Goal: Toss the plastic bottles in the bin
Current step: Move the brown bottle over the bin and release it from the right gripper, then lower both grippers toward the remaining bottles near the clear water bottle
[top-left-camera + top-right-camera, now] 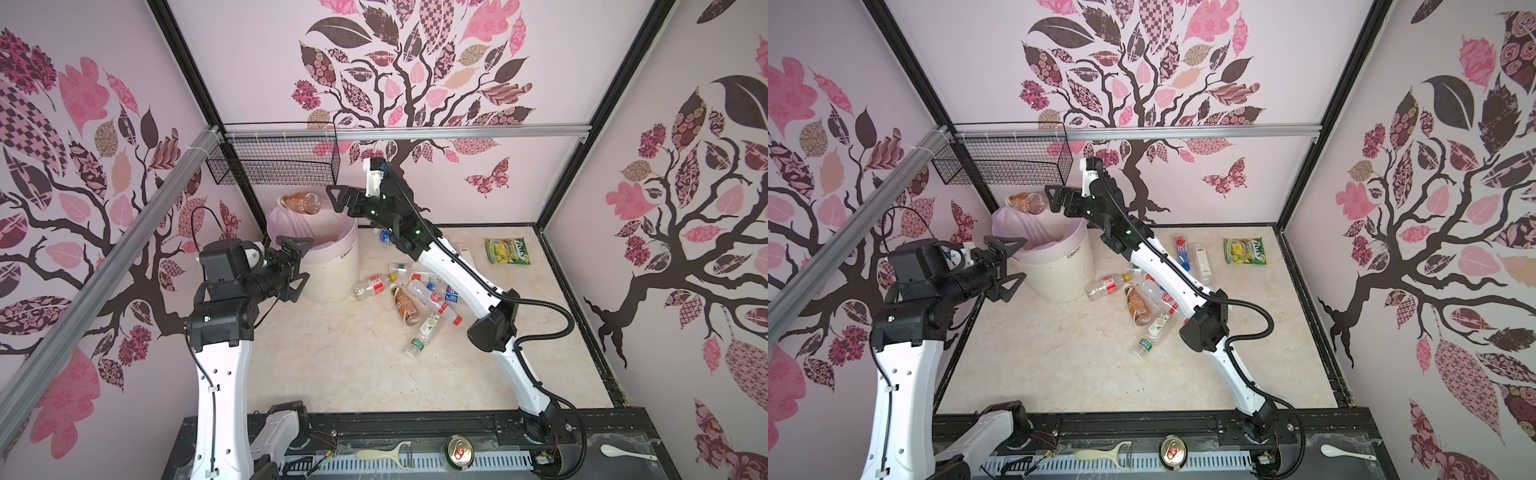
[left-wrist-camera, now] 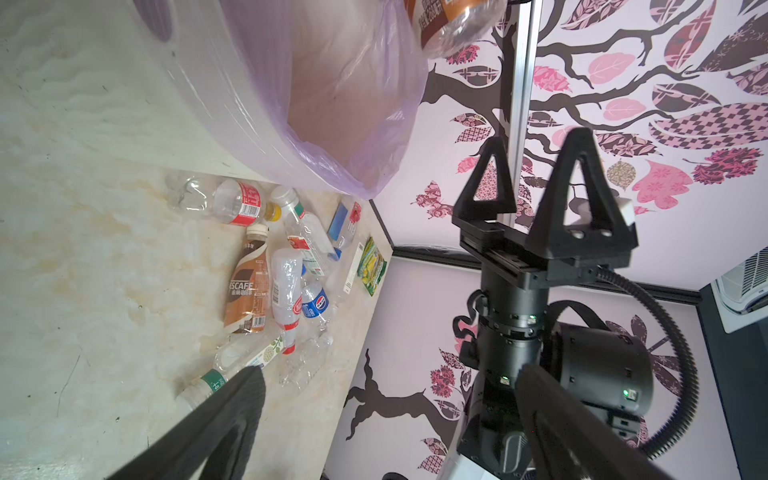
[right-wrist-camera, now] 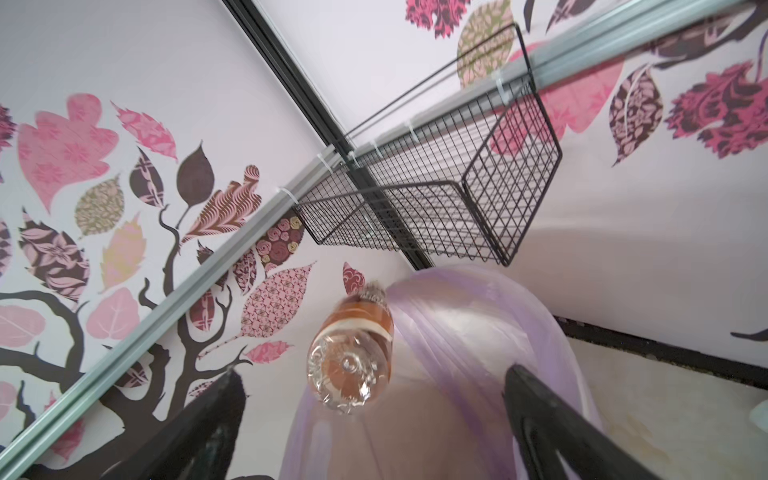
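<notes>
R gripper [image 1: 1051, 200] is reaching over the bin [image 1: 1059, 278], jaws standing apart. A brown bottle [image 1: 1026, 203], blurred, is hanging in the air just off its tips, above the bin's far rim. L gripper [image 1: 1021, 258] is hovering just beside the bin's rim, jaws wide. Other bottles [image 1: 1136, 305] are lying in a loose pile on the floor near the bin, partly under the R arm. Snack packet [image 1: 1245, 250] is lying well apart.
</notes>
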{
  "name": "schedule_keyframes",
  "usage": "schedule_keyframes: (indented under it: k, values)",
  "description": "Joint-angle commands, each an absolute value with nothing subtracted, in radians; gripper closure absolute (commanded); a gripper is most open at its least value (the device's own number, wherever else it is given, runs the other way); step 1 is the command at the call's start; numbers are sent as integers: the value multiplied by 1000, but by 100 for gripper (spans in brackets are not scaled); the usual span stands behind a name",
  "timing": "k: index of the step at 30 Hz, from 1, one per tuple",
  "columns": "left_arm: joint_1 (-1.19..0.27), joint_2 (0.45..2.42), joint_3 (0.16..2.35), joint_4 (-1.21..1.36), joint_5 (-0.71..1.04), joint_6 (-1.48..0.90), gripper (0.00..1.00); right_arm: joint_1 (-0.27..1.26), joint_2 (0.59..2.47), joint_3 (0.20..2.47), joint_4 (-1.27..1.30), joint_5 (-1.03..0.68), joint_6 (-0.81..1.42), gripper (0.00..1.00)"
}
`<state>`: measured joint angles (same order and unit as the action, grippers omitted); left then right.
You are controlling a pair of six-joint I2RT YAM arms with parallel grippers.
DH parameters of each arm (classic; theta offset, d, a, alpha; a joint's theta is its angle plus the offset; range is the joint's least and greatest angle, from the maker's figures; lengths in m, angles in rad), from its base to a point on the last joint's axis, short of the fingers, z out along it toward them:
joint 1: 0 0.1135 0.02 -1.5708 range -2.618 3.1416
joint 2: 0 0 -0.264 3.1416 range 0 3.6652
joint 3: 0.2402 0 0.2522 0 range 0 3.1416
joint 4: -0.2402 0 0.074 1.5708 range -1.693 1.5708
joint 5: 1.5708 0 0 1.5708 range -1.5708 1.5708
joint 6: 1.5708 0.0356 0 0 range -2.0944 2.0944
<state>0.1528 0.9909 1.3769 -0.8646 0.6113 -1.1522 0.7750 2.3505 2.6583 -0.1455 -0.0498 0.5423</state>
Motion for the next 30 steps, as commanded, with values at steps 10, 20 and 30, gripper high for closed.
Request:
schedule_keyframes:
  k: [10, 20, 30]
  values:
    - [159, 977, 1378, -907, 589, -1112, 2, 754, 2222, 2677, -159, -45, 522, 0]
    - [154, 998, 1406, -954, 582, -1058, 2, 735, 2173, 2664, -239, -30, 505, 0]
    - [-142, 999, 1302, -914, 337, -1056, 2, 621, 1899, 2361, -568, 6, 539, 0]
